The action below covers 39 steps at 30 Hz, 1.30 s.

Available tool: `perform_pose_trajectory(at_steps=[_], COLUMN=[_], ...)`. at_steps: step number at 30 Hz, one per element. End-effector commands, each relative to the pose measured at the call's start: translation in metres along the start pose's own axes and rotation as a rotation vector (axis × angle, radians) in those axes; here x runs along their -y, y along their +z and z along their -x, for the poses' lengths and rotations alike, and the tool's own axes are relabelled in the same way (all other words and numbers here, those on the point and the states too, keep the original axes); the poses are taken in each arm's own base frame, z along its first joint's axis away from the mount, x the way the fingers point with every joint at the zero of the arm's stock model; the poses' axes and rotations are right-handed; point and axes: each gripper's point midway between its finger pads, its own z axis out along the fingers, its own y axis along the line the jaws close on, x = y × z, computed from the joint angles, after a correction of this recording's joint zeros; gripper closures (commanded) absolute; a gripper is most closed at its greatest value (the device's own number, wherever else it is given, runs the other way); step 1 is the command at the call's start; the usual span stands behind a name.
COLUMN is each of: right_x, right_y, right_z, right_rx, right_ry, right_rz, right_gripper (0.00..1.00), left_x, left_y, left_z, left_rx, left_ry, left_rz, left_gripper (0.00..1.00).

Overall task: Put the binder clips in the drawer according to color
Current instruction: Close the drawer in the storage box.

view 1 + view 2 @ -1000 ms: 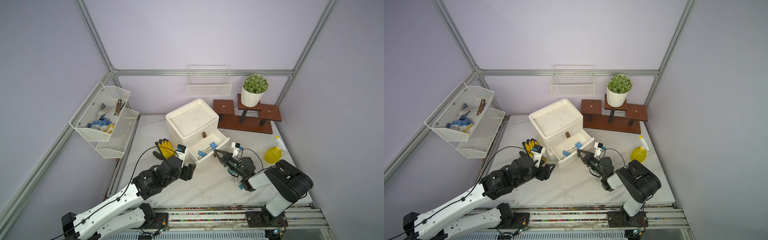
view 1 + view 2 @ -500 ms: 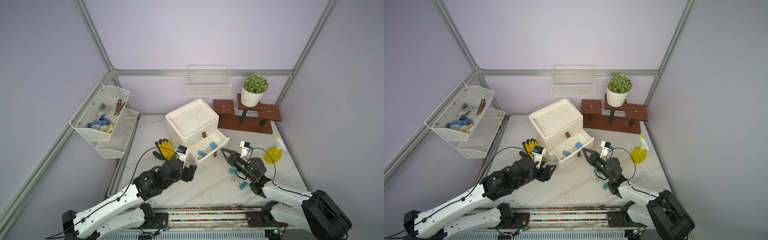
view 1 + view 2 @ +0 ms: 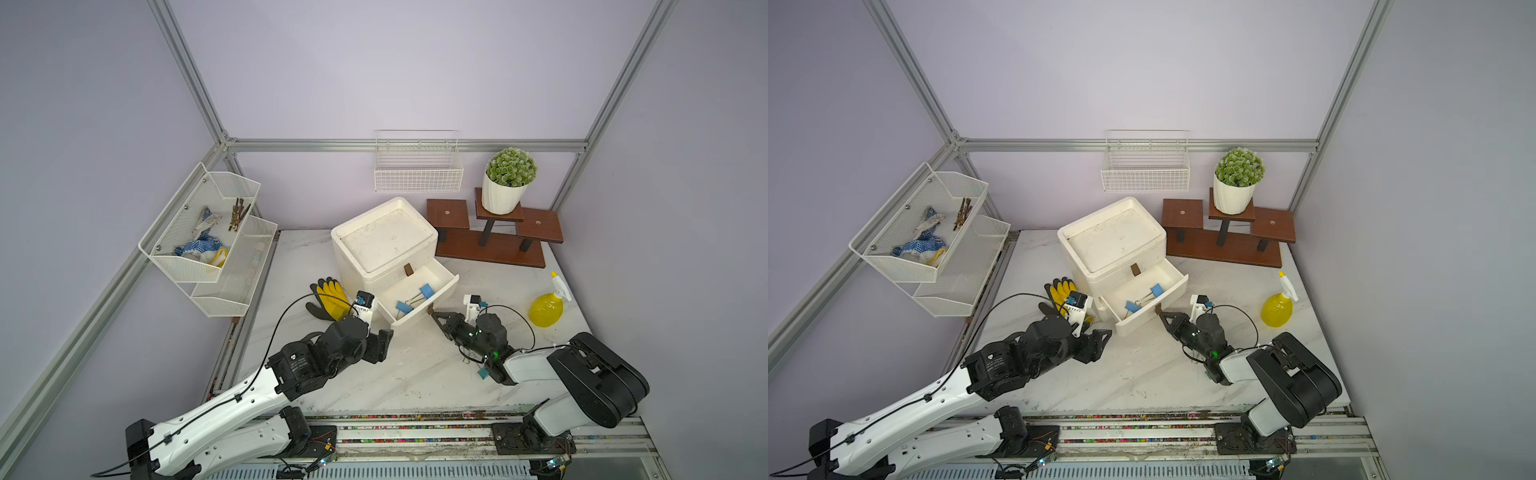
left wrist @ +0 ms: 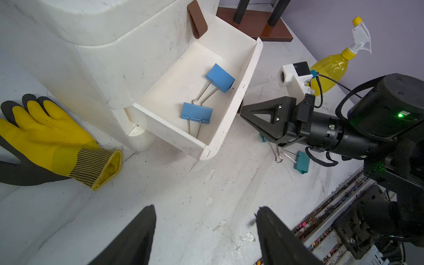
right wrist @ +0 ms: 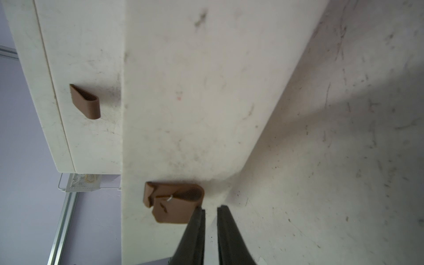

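The white drawer chest (image 3: 384, 239) has its lower drawer (image 3: 446, 286) pulled out, with two blue binder clips (image 4: 220, 78) (image 4: 196, 112) lying inside. My right gripper (image 5: 210, 207) points at the open drawer's front, right beside its brown tab handle (image 5: 176, 206). Its jaws stand a narrow gap apart with nothing between them. A teal binder clip (image 4: 302, 161) lies on the table under that arm, and another teal one (image 4: 263, 138) peeks out below the gripper. My left gripper (image 4: 205, 207) hovers open and empty over bare table in front of the drawer.
A yellow and black glove (image 3: 328, 299) lies left of the chest. A yellow spray bottle (image 3: 546, 309) stands at the right. Behind are a wooden stand (image 3: 494, 245) with a potted plant, wire baskets (image 3: 199, 232) on the left wall and one (image 3: 417, 170) on the back wall.
The right arm swung out from the drawer half a second ago and is back at its front by the handle; its jaws have parted slightly. The left arm has hardly moved.
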Motion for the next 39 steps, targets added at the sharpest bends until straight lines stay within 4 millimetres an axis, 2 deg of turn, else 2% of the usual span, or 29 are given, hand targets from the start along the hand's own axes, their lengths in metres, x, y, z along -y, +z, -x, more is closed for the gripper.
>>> perform_pose_trajectory(at_steps=[1,7,13,17,20,24,27,34,39], right_x=[-0.019,-0.025,-0.041,-0.052,-0.058,-0.054,-0.050,-0.058,-0.057], right_y=[0.011,0.029,0.044,0.046,0.049,0.062,0.070,0.087,0.101], right_z=[0.007,0.014,0.016,0.014,0.009,0.004,0.006,0.011,0.014], right_rx=[0.007,0.016,0.015,0.018,0.011,-0.005,0.001,0.006,0.002], right_ry=[-0.010,-0.005,-0.014,-0.016,-0.027,-0.024,-0.016,-0.026,-0.025], right_rz=[0.077,0.094,0.119,0.134,0.127,0.120,0.117,0.130,0.121], right_gripper=[0.83,0.83,0.83,0.83,0.83,0.83,0.83,0.83,0.83], left_x=[-0.003,-0.009,-0.014,-0.020,-0.029,-0.040,-0.048,-0.059,-0.073], left_y=[-0.004,-0.005,-0.004,-0.006,-0.014,-0.022,-0.026,-0.027,-0.030], left_z=[0.003,0.000,-0.005,-0.005,0.003,0.017,0.019,0.009,0.002], left_rx=[0.032,0.029,0.015,0.023,0.055,0.090,0.086,0.081,0.065], left_ry=[-0.032,-0.034,-0.046,-0.054,-0.057,-0.057,-0.075,-0.102,-0.124], left_rz=[0.003,0.029,0.051,0.079,0.128,0.195,0.242,0.273,0.339], left_gripper=[0.27,0.26,0.23,0.23,0.22,0.21,0.21,0.21,0.21])
